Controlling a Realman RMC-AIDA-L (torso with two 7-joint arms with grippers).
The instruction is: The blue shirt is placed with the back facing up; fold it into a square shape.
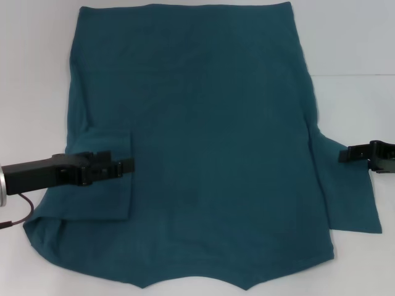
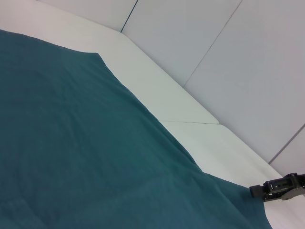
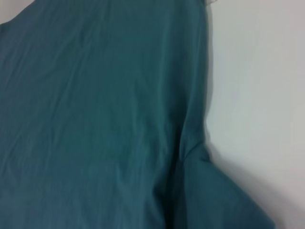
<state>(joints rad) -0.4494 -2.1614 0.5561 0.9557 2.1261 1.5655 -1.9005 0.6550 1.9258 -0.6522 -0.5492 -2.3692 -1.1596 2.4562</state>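
Observation:
The blue shirt point(image 1: 210, 142) lies flat on the white table with its plain back up and its collar end toward me. Its left sleeve point(image 1: 102, 185) is folded inward onto the body. My left gripper point(image 1: 126, 165) reaches in from the left, its tip at the inner edge of that folded sleeve. The right sleeve point(image 1: 349, 197) still lies spread out to the side. My right gripper point(image 1: 343, 155) is at that sleeve's upper edge and also appears in the left wrist view as the right gripper point(image 2: 259, 191). The right wrist view shows only the shirt point(image 3: 105, 124) and table.
The white table point(image 1: 37, 74) surrounds the shirt on both sides. A dark cable point(image 1: 18, 213) hangs from the left arm near the shirt's lower left corner. Grey wall panels point(image 2: 228, 52) stand beyond the table's far edge.

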